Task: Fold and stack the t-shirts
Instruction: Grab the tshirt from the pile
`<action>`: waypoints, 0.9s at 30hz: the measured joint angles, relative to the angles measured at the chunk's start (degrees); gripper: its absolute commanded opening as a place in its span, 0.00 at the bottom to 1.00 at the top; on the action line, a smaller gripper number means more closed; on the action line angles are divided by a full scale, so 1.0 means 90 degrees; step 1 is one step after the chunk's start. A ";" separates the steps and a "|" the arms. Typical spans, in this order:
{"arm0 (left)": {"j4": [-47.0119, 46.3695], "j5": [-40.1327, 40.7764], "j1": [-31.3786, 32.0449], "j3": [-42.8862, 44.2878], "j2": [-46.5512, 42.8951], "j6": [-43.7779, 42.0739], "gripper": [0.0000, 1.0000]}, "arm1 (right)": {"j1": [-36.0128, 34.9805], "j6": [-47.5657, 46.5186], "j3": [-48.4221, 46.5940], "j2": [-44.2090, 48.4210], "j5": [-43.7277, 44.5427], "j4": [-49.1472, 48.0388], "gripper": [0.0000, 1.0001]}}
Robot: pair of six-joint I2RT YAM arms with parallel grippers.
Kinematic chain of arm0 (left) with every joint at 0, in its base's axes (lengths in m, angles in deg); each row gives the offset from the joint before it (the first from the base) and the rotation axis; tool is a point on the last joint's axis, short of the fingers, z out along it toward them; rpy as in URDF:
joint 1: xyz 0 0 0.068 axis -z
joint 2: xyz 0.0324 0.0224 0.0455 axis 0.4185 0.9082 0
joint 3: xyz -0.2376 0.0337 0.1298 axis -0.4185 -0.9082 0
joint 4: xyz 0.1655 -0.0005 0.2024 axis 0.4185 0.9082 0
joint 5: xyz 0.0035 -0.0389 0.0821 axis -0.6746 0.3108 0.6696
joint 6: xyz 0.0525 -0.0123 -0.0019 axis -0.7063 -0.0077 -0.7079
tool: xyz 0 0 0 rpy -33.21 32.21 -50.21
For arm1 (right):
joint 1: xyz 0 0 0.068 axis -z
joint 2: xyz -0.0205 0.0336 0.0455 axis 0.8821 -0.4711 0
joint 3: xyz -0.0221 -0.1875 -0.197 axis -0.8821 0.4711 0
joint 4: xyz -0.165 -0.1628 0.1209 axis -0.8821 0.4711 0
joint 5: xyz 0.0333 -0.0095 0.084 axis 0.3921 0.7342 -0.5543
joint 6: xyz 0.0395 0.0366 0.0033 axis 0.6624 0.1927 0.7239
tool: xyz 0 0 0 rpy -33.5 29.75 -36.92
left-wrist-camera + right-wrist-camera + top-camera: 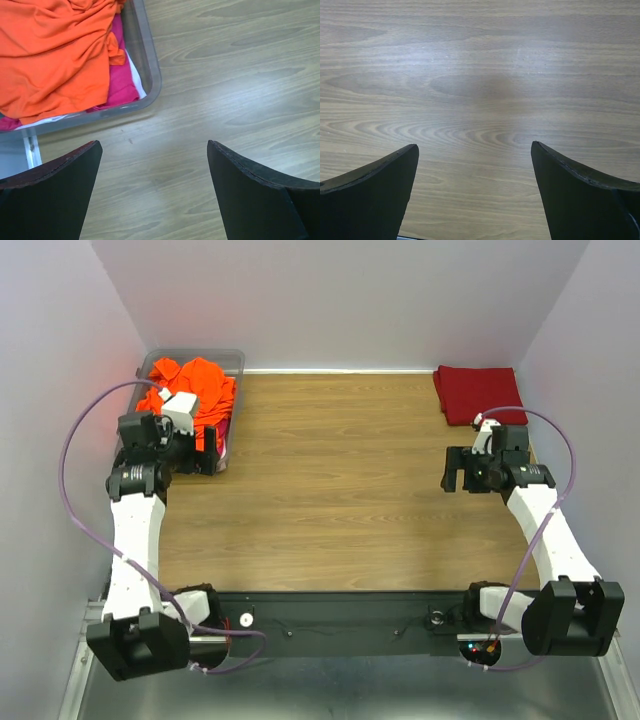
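The left fingers stand spread wide, pinching nothing, over bare wood just beside the near right corner of the clear bin. The right fingers are spread and empty too, over the right side of the wood-grain bench, which sits between pale walls. In the bin at the far left, an orange t-shirt lies crumpled over a magenta t-shirt. A dark red t-shirt lies folded flat at the far right corner, its long side running left to right.
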 measured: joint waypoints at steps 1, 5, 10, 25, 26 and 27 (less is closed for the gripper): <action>0.0017 0.0058 0.0000 0.0134 0.0197 -0.0046 0.99 | 0.0000 0.0017 0.0000 -0.0005 -0.0022 -0.0010 1.00; 0.0046 0.0316 0.0000 0.0908 0.1093 -0.0206 0.99 | 0.0000 0.0032 0.0000 -0.0058 -0.0066 -0.0036 1.00; -0.0119 0.0415 -0.0015 0.2127 0.2501 -0.0282 0.99 | 0.0000 0.0032 -0.0097 -0.0296 -0.0063 -0.0046 1.00; -0.0627 0.0175 -0.0141 0.5124 0.6647 -0.0002 0.90 | 0.0000 0.0029 -0.0410 -0.1161 -0.0036 -0.0148 1.00; -0.0668 0.0170 -0.0143 0.5212 0.6829 0.0044 0.89 | 0.0000 0.0029 -0.0410 -0.1231 -0.0029 -0.0155 1.00; -0.0651 0.0163 -0.0151 0.5304 0.7006 0.0073 0.88 | 0.0000 0.0029 -0.0410 -0.1287 -0.0015 -0.0160 1.00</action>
